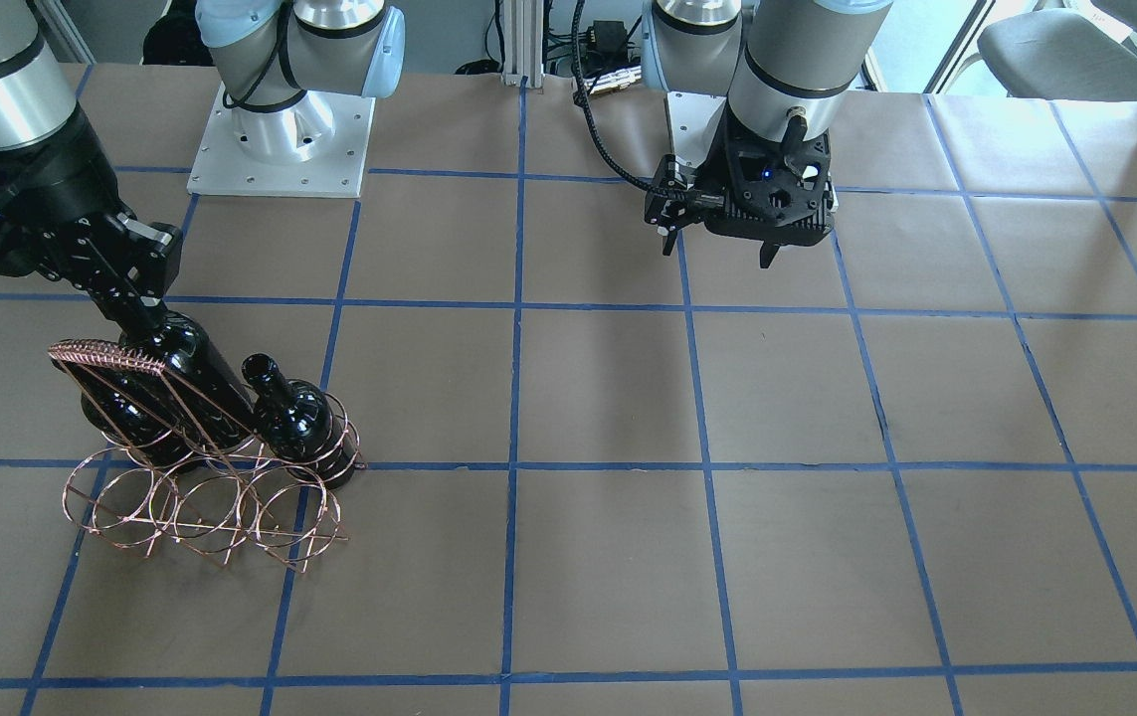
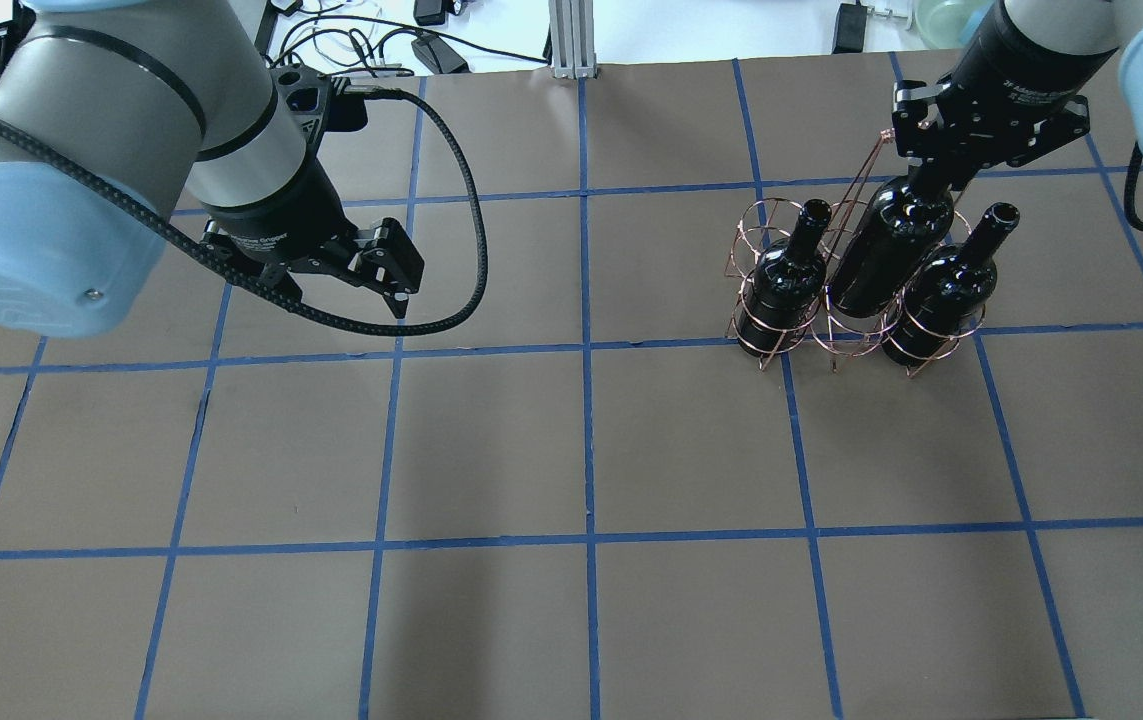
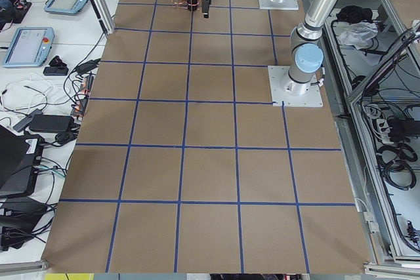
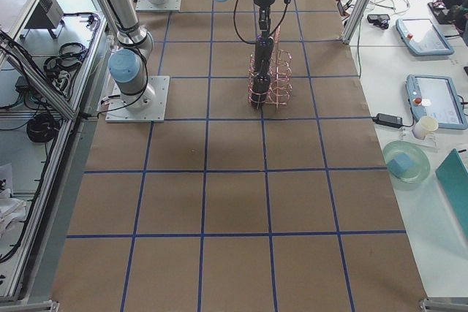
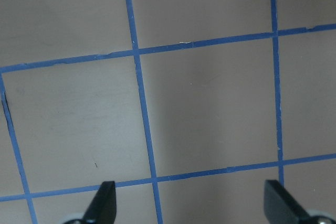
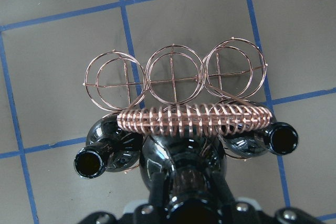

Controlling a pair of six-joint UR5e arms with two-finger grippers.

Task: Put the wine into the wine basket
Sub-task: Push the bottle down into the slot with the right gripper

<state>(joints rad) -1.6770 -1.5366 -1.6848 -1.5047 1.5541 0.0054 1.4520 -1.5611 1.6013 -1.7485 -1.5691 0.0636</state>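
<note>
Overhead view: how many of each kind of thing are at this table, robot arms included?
Wine bottles: 3
Wire basket: 1
Robot arms: 2
Total: 6

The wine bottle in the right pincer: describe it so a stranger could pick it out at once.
On the brown taped table, find the copper wire wine basket; three black bottles line its row nearer the robot. Take the middle bottle: the right pincer grips its neck, while the two flanking bottles show open, free mouths.
</note>
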